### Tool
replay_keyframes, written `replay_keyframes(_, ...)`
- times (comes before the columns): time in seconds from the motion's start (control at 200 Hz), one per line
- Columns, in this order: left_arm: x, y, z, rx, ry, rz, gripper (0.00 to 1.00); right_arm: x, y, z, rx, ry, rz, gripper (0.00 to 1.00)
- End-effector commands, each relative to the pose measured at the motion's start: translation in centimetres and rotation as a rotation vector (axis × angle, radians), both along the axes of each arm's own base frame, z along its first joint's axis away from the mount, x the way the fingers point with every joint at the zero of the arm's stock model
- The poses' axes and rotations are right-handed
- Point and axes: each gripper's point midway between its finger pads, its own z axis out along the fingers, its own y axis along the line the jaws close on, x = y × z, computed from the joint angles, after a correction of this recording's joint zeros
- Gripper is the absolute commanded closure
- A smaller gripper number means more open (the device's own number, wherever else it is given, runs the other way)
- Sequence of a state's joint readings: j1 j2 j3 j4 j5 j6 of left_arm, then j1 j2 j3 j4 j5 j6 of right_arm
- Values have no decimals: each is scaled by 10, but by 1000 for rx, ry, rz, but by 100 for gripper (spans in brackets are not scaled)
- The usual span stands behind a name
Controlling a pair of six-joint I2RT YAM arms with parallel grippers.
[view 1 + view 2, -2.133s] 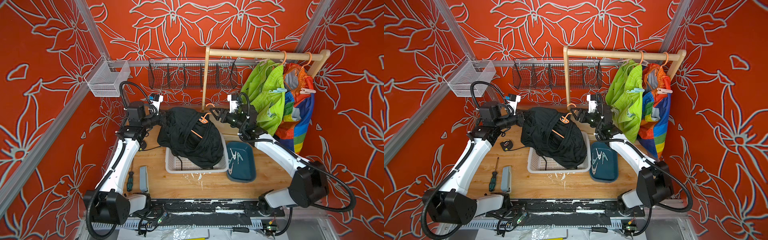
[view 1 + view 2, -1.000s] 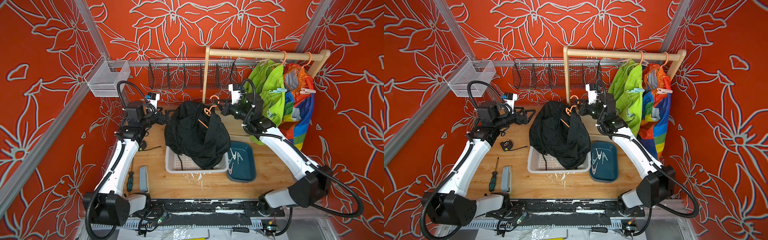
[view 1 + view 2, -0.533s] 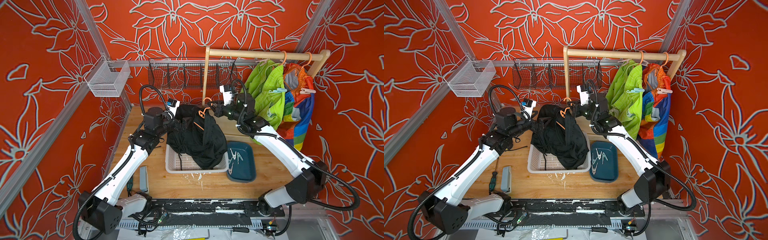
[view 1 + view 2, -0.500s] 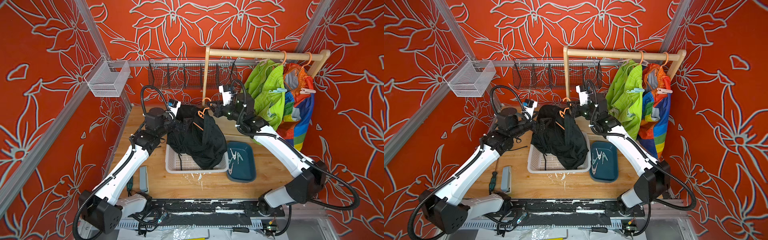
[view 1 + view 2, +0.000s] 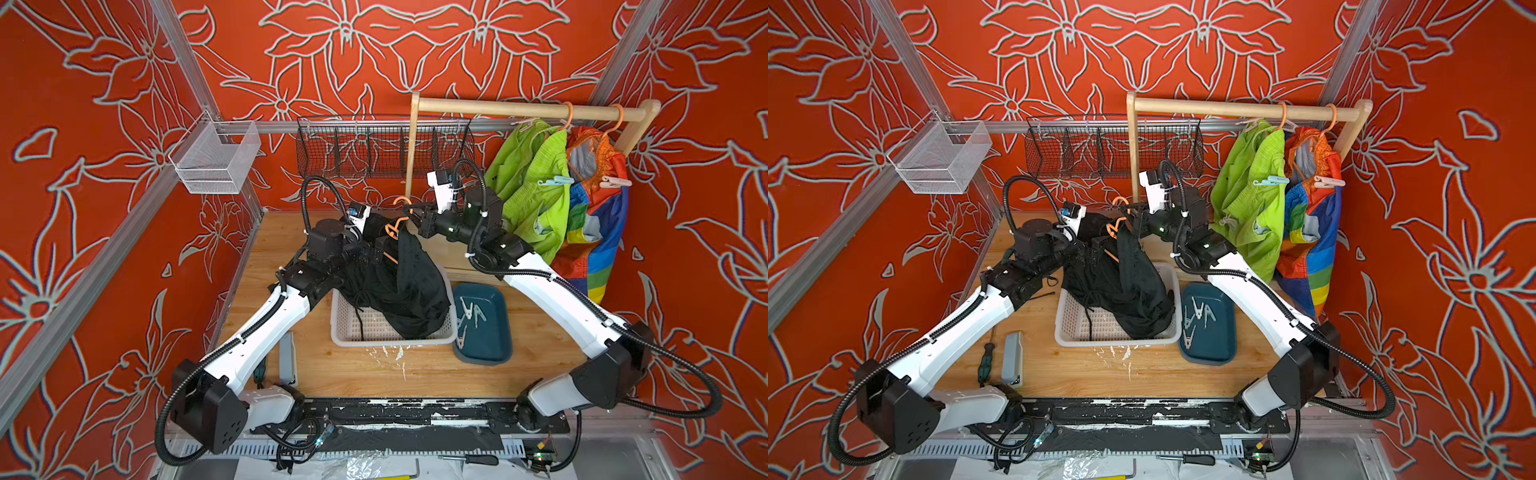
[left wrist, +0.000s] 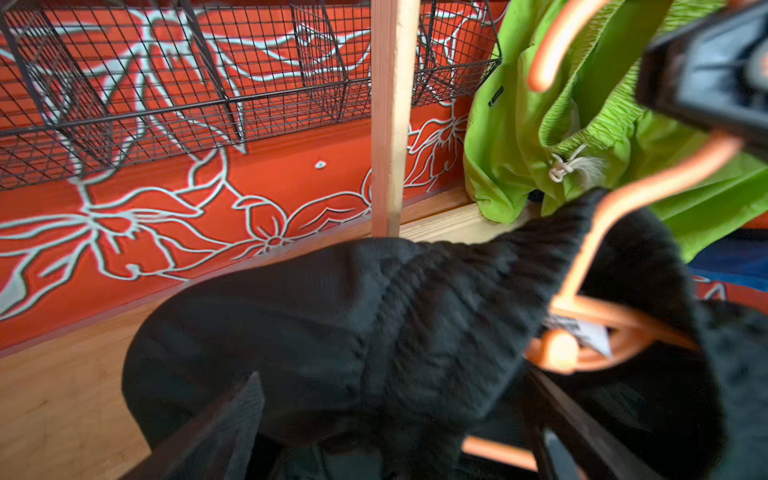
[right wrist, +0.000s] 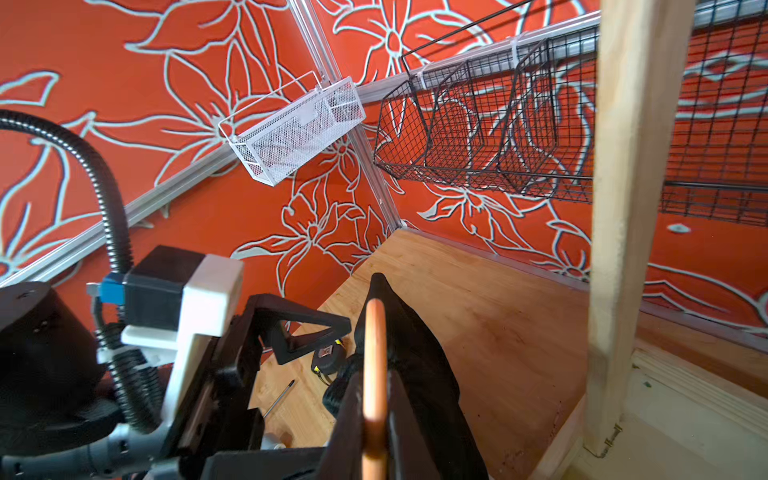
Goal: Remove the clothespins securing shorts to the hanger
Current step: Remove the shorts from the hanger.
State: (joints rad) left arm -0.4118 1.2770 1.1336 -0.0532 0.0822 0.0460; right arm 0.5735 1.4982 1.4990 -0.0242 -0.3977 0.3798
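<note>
Shorts of ribbed black fabric drape from a thin orange plastic hanger, sagging into the white slotted basket. Right gripper is clamped on the hanger's curved hook. Left gripper has its jaws spread around the bunched waistband, seemingly not pinching it. Pale clothespins lie in the rounded teal tray; a mint one clips the lime green shorts.

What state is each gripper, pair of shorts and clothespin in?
right gripper: shut on the orange hanger.
left gripper: open, jaws either side of the black shorts.
black shorts: draped on that hanger, lower end in the white basket; no clothespin visible.
lime green shorts: hanging on the wooden rail, blue-mint clothespin clipped on.
rainbow shorts: hanging there, pink clothespin clipped on.
loose clothespins: lying in the teal tray.
</note>
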Motion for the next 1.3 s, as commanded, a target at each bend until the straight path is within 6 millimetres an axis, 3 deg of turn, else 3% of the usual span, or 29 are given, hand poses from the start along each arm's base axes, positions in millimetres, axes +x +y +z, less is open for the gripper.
replay_keyframes(0.0,8,2,4,9,-31,28,35,-9,5,37,87,-77,31,100)
replay_keyframes(0.07,9,3,2,20,-26,30,53,-13,7,39,97,-78,43,100)
replay_keyframes(0.18,11,7,3,35,-21,45,100,-18,6,40,101,-78,53,100)
replay_keyframes(0.405,10,25,18,21,-47,79,100,-27,7,18,60,-41,87,100)
replay_keyframes(0.611,13,45,25,12,-53,112,100,-54,1,-5,21,-26,160,100)
replay_keyframes(1.026,37,106,24,-53,-13,231,100,-119,-47,-6,-52,-54,150,100)
replay_keyframes(1.121,41,116,20,-62,-3,252,100,-126,-63,-2,-47,-66,114,100)
replay_keyframes(1.296,46,115,10,-67,30,240,100,-126,-91,12,-24,-98,30,100)
